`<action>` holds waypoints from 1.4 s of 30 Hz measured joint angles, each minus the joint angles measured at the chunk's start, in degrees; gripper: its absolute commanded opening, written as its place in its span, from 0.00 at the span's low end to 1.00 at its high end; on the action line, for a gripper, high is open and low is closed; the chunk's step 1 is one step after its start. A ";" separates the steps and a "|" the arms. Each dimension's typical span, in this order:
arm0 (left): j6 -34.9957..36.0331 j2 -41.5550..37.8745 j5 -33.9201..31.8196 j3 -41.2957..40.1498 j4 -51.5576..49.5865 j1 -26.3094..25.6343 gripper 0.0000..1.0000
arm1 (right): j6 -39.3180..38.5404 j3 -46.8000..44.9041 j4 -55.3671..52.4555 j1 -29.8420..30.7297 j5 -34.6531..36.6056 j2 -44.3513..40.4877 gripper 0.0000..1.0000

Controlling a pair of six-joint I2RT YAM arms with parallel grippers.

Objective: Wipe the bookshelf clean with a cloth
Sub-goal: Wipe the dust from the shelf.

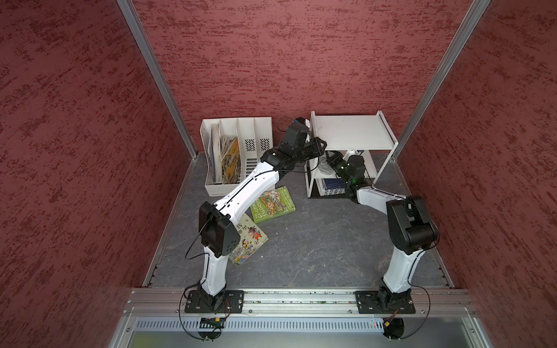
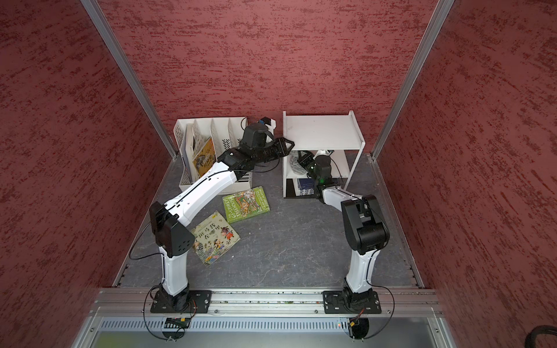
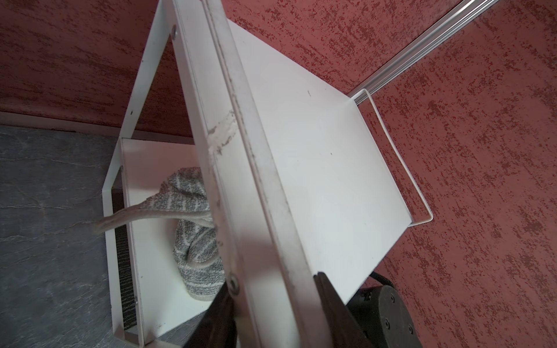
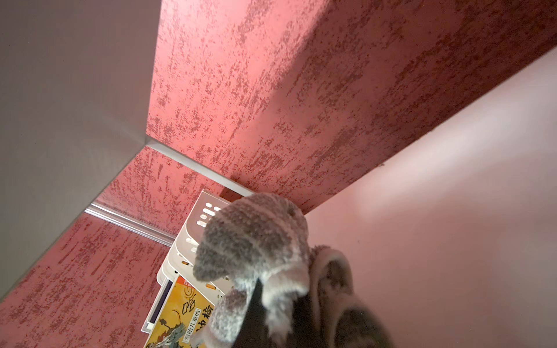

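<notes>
Currently mid-task, going by the layout: the right gripper is reaching into the middle tier of the bookshelf, jaws pinched together on the cloth. The cloth is lying bunched on that middle board, toward the end nearest the left arm. The left gripper is bracing the rack, its 2 fingers sitting either side of the side rail at the top board and clamping it. The top board is showing bare, with a few dark specks and a scuffed edge, so I can't tell whether it is wiped. The middle tier is the 1 being worked. The bottom tier is holding a blue book and is probably not done. My guess is 1 of 3 tiers in hand, with more wiping left. In both top views the top board is covering most of the middle tier, so the cloth is showing only as a grey sliver. In the right wrist view the fingertips are sitting buried in cloth folds. The back of the bottom tier is staying out of sight. Any dust on the boards is too faint to make out.
</notes>
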 measured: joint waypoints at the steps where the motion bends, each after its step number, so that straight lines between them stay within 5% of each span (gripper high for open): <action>1: 0.00 0.00 -0.02 0.02 0.00 0.00 0.19 | 0.20 -0.37 0.87 0.00 0.33 0.00 0.00; 11: -0.09 -0.02 -0.31 -0.15 0.04 -0.02 0.19 | -1.60 -2.12 -1.75 -0.85 4.00 -2.51 0.00; 19: -0.33 -0.09 -0.44 -0.31 0.26 0.00 0.20 | -10.56 -10.03 -9.01 -4.09 10.62 -10.34 0.00; 34: -0.33 -0.09 0.39 -0.35 0.42 0.04 0.21 | -20.48 -14.86 -11.96 -7.80 12.59 -16.48 0.00; 42: -0.31 -0.09 0.81 -0.42 0.55 0.24 0.39 | -24.35 -16.90 -10.99 -8.00 8.46 -18.56 0.00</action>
